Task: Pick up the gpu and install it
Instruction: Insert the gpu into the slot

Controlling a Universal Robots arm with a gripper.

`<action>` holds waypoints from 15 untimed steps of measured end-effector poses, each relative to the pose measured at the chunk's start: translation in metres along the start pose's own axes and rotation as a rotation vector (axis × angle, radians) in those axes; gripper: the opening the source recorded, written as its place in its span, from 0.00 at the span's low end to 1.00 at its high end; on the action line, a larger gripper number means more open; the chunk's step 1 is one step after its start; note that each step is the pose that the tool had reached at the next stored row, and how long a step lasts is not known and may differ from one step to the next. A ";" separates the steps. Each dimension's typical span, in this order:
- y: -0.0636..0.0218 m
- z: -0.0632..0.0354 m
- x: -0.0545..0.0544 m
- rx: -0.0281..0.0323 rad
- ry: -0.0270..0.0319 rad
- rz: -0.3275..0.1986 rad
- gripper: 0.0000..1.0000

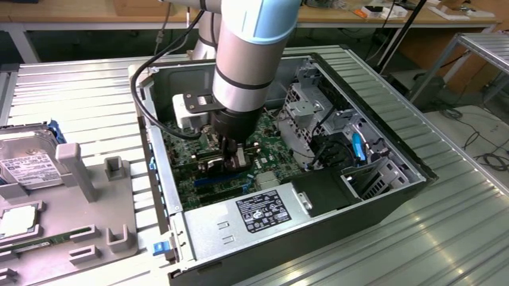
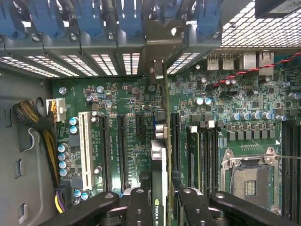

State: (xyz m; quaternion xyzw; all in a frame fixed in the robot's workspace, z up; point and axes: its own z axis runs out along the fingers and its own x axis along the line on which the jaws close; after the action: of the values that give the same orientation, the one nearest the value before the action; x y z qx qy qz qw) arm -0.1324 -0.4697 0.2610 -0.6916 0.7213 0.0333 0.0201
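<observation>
The gpu appears edge-on in the wrist view, a thin green card with a black cooler. It stands upright over the motherboard among the long black expansion slots. Its silver end bracket reaches the row of rear slot covers with blue clips. My gripper is shut on the card, one black finger on each face. In the exterior view my gripper is deep inside the open computer case, low over the board. Whether the card sits fully in a slot I cannot tell.
A power supply lies along the case's near side, and a metal drive cage with cables is on the exterior view's right. Outside the case, on that view's left, a grey holder carries a hard drive and a memory stick.
</observation>
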 end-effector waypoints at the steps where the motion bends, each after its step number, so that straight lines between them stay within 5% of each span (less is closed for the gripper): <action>1: 0.0000 -0.0004 0.000 0.0003 -0.0001 0.003 0.27; 13: 0.0002 -0.0015 0.000 0.0032 -0.0005 0.038 0.27; 15: 0.0010 0.0004 0.000 0.0105 -0.0010 0.037 0.27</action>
State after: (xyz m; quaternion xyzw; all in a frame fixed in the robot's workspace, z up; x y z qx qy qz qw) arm -0.1334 -0.4697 0.2606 -0.6778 0.7342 0.0302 0.0234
